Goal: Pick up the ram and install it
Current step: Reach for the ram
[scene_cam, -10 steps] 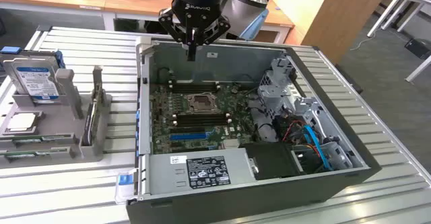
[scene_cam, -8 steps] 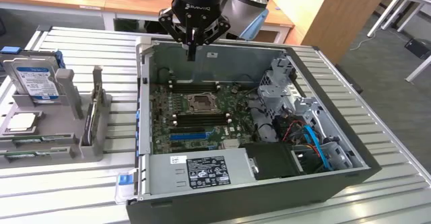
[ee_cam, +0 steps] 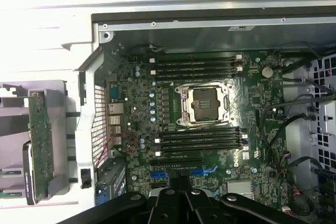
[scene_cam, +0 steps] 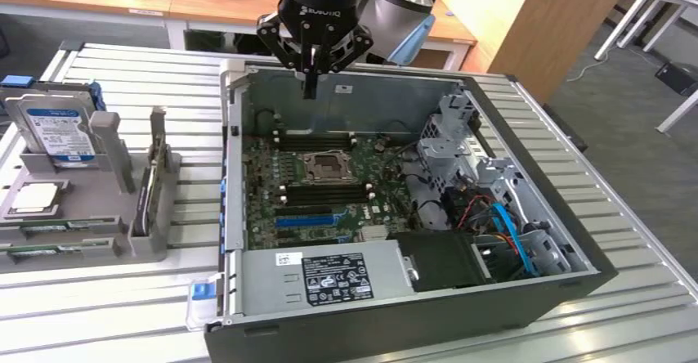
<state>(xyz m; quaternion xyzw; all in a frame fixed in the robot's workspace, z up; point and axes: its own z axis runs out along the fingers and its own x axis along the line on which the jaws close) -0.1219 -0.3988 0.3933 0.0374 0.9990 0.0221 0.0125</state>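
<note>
Ram (ee_cam: 41,145): the long green stick sits propped in a gray holder (scene_cam: 163,240) outside the computer case (scene_cam: 234,175), not yet lifted. In the exterior view the holder lies at about nine o'clock from the case. It also carries a hard drive (scene_cam: 60,130) with a blue-and-white label, toward ten o'clock.

Gripper (scene_cam: 310,85): hangs over the far wall of the case, at twelve o'clock from the motherboard (scene_cam: 273,208). Its fingers are pressed together with nothing between them. It is well apart from the ram and touches no part in the case.

CPU socket (scene_cam: 325,165): sits near the middle of the board with its metal frame closed. The black memory slots run in two banks. One bank (scene_cam: 316,140) is on the twelve o'clock side of the socket and the other (scene_cam: 322,191) on the six o'clock side. All of them appear vacant in the wrist view.

Power supply (scene_cam: 327,277): the labelled silver box at six o'clock in the case, clear of the slots.

Progress, as judged from this arrangement: the task is at its very start. Neither the pick-up nor the seating of the stick in a slot has been done.
</note>
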